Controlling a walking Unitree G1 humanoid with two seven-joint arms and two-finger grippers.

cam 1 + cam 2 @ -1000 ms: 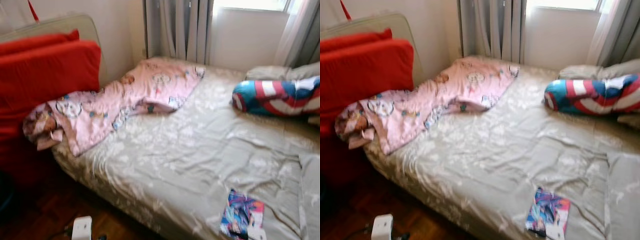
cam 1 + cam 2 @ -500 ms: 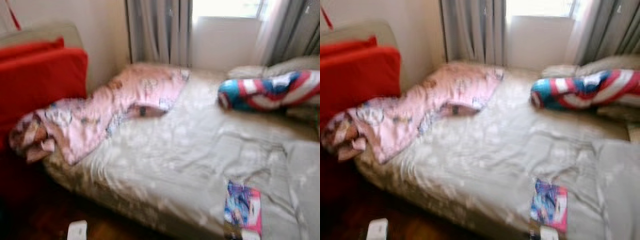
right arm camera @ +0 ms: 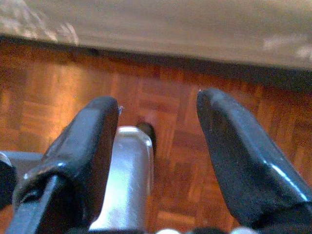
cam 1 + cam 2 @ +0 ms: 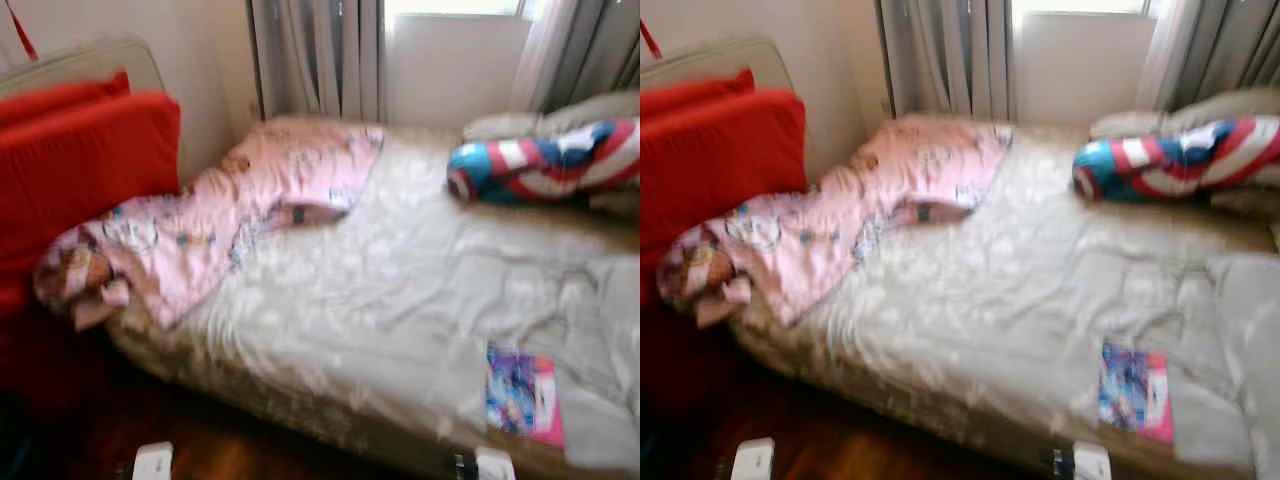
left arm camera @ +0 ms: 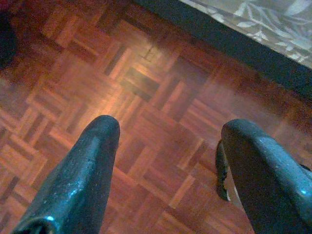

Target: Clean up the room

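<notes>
Evidently both arms hang low beside the bed (image 4: 380, 290): the left pincer (image 5: 168, 146) and right pincer (image 3: 158, 126) each gape wide over the parquet floor (image 5: 146, 97), holding nothing. Well ahead of and above them, a pink cartoon-print blanket (image 4: 250, 200) sprawls across the mattress's left side, one end drooping over the edge. It looks light, limp and prone to slump; best gathered by a bunched fold near that drooping end.

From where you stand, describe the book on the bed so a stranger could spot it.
Start at the bed with its pale grey sheet. Near its front edge, on the robot's right, lies a flat book. It alone is small, thin and brightly coloured in blue and pink, unlike the soft bedding.
</notes>
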